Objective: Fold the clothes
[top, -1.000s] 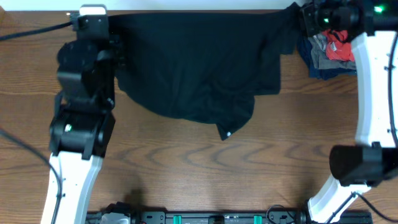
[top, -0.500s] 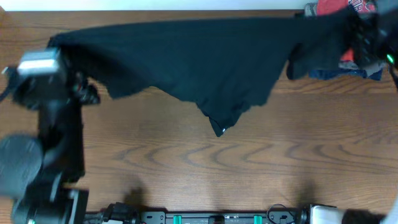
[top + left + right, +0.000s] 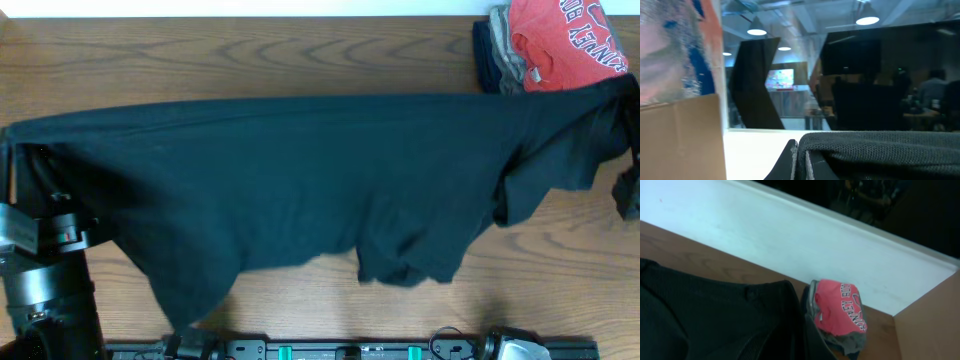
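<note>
A black garment (image 3: 320,180) hangs stretched across the tabletop (image 3: 300,50), from the left edge to the right edge. Its loose hem sags unevenly toward the near edge. The left pincer (image 3: 801,160) is closed on one end of the cloth, and the right pincer (image 3: 801,325) appears clamped on the other. A red T-shirt (image 3: 565,45) tops a folded stack (image 3: 492,55) in the far right corner, just beside the garment's right end. A sweep there could drag that stack, and the slack hem may land bunched.
</note>
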You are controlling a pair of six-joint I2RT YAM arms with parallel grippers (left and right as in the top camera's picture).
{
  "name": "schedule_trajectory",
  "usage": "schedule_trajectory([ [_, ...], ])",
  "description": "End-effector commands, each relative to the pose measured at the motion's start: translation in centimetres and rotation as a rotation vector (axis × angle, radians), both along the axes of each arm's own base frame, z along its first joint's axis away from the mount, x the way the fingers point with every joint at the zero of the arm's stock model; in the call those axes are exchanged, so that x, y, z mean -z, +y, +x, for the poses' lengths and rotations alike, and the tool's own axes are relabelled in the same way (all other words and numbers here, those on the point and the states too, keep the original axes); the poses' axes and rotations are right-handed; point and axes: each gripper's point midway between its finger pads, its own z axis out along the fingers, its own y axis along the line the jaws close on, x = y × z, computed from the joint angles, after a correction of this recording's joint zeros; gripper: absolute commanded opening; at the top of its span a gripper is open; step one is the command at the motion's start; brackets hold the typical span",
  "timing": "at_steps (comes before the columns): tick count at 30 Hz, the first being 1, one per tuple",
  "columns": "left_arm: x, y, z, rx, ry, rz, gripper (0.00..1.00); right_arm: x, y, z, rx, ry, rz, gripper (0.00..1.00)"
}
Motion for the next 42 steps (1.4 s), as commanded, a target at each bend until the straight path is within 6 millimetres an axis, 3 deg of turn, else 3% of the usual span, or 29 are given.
schedule_trajectory([
  [1,-1.2,4.1,-2.8,-0.230,-0.036,-0.064,0.06,0.2,-3.1,0.5,0.164,0.012,-0.022,0.01],
  [5,0.4,5.4,-1.5,-0.329,0.045,-0.083,0.06,1.7,-2.6,2.8,0.098,0.079,-0.007,0.01],
  [7,2.0,5.8,0.2,-0.372,0.130,-0.073,0.06,3.5,-2.4,4.6,0.064,0.155,0.006,0.02],
  [13,10.2,6.3,5.9,-0.473,0.493,-0.046,0.06,11.5,-2.4,10.2,0.002,0.465,0.043,0.01],
  [19,17.5,5.7,11.8,-0.506,0.799,0.050,0.06,19.4,-1.2,16.2,-0.072,0.699,0.067,0.01],
  [25,23.6,6.1,18.3,-0.544,0.963,0.096,0.06,28.2,2.0,22.6,-0.163,0.840,0.047,0.01],
  [31,28.8,6.1,25.2,-0.508,0.985,0.082,0.06,35.7,4.3,29.6,-0.169,0.824,0.069,0.01],
  [36,33.0,6.0,30.2,-0.466,0.958,0.056,0.06,39.2,6.4,34.7,-0.173,0.720,0.090,0.02],
  [42,36.9,6.2,33.3,-0.470,0.944,0.048,0.06,40.1,8.6,38.9,-0.170,0.577,0.108,0.03],
])
